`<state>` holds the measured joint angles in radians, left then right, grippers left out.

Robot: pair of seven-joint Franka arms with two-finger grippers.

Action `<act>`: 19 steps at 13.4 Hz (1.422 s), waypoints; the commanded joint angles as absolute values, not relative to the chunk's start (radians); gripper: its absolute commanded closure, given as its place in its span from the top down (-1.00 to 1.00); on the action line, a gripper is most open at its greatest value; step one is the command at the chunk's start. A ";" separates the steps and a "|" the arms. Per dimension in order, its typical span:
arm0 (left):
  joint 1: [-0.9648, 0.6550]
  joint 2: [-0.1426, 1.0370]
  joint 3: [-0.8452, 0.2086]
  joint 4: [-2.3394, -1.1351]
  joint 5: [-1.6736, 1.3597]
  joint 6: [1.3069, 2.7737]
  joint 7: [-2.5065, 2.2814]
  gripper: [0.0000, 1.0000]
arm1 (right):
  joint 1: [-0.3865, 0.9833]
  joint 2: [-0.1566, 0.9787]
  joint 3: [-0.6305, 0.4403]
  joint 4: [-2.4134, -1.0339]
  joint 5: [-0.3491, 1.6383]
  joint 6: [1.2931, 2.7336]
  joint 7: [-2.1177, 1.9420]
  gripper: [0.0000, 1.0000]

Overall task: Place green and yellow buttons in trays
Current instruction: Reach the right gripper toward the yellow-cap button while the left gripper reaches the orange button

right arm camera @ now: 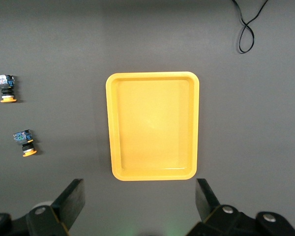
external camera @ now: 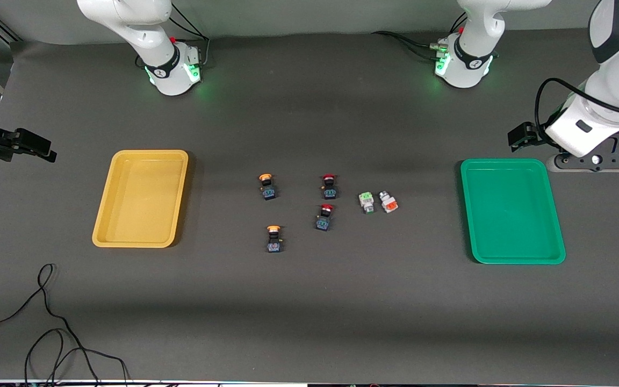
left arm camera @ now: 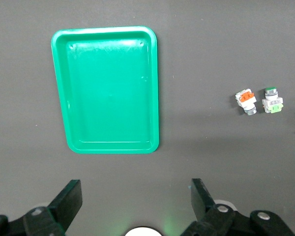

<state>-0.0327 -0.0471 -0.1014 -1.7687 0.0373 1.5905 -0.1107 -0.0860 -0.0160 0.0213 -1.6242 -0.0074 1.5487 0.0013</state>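
Buttons sat unsorted mid-table in front view, w/ both trays bare: task looked not yet begun, six pieces left to move. Yellow tray [external camera: 141,198] lay toward right arm's end, green tray [external camera: 512,210] toward left arm's, both w/ long axes running toward the camera. Two yellow-capped buttons [external camera: 268,186] stood caps pointing toward the bases; green-faced button [external camera: 366,202] and orange-faced button [external camera: 388,201] lay just beside each other. Two red-capped buttons [external camera: 329,186] sat between the groups.

Left wrist view: left gripper [left arm camera: 135,201] hung over bare mat beside green tray, fingers wide apart, empty.

Right wrist view: right gripper [right arm camera: 140,199] hung beside yellow tray, fingers likewise spread, waiting.
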 commanded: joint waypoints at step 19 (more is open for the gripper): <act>-0.023 -0.041 -0.103 -1.724 0.020 1.592 -0.091 0.98 | 0.131 -0.026 0.032 -1.727 0.026 1.620 0.156 1.00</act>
<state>-0.0281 -0.0476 -0.1013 -1.7429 0.0300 1.5975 -0.1081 0.0652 -0.0140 0.0350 -1.6766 0.0040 1.5649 0.0850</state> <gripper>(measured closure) 0.004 0.000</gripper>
